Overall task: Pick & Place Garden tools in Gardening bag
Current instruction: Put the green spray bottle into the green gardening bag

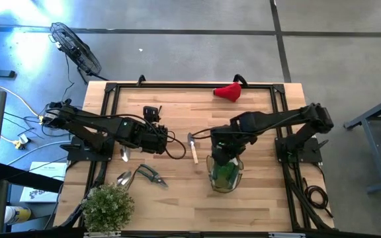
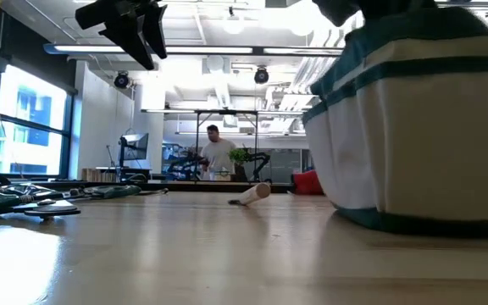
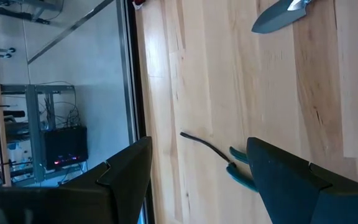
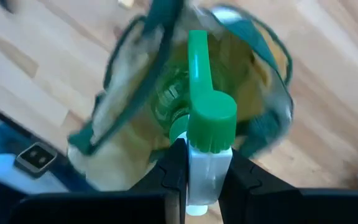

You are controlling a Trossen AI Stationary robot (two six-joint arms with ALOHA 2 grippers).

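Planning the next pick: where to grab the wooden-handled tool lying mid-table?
Take the wooden-handled tool mid-handle, from straight above, fingers across it: it lies flat, bare table either side, and the straight handle beats the irregular metal head.

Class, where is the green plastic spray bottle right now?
The green plastic spray bottle is gripped by the right gripper, its body down inside the olive fabric gardening bag's mouth.

A robotics lab is indicated: a framed wooden table (image 1: pixel 177 198) on concrete floor, exposed ceiling ducts, equipment racks (image 3: pixel 48 134), large windows (image 2: pixel 24 127).
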